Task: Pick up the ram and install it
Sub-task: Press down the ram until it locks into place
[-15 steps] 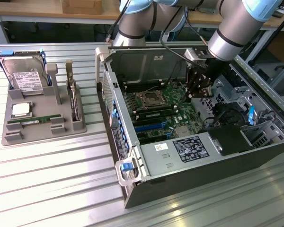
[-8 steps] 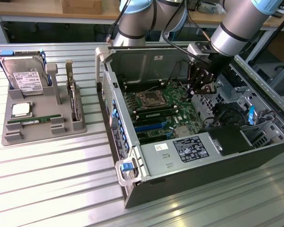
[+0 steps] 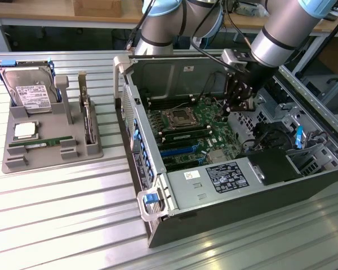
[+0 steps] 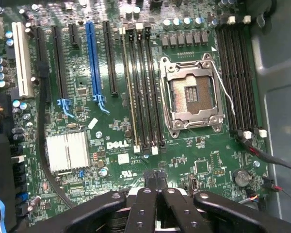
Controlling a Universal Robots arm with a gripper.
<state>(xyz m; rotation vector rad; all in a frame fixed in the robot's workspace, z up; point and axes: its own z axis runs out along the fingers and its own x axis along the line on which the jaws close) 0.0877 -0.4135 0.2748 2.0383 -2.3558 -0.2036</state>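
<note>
Gripper: the gripper (image 3: 238,104) hung inside the open computer case (image 3: 158,219), above the motherboard (image 3: 200,126), on the exterior view's right. Its fingers (image 4: 155,182) were pressed together, tips touching, with nothing between them.

Arm: the grey arm (image 3: 276,34) came down from the far right of the exterior view to the gripper.

Ram: the ram (image 3: 38,144), a thin green stick, lay flat in a slot of the grey parts holder (image 3: 22,163) on the exterior view's left, well apart from the gripper and outside the case.

Parts holder: it sat on the ribbed metal table (image 3: 62,219), left of the case. A hard drive (image 3: 27,90) stood tilted at its far end, a square silver CPU chip (image 3: 25,130) lay just beyond the ram, and a wider card (image 3: 89,121) stood on edge at its right side.

Motherboard: green, with an open CPU socket (image 4: 190,94) near its middle. Long black memory slots (image 4: 143,87) ran beside the socket on one side, and another bank (image 4: 237,77) on the other. All but one looked unfilled in the wrist view.

Other board parts: a blue expansion slot (image 4: 93,58), a white slot (image 4: 23,60) and a silver heatsink (image 4: 68,151) lay beyond the nearer memory slots.

Gripper tips: they hovered above the board's edge, near the end of the memory slots beside the socket.
</note>
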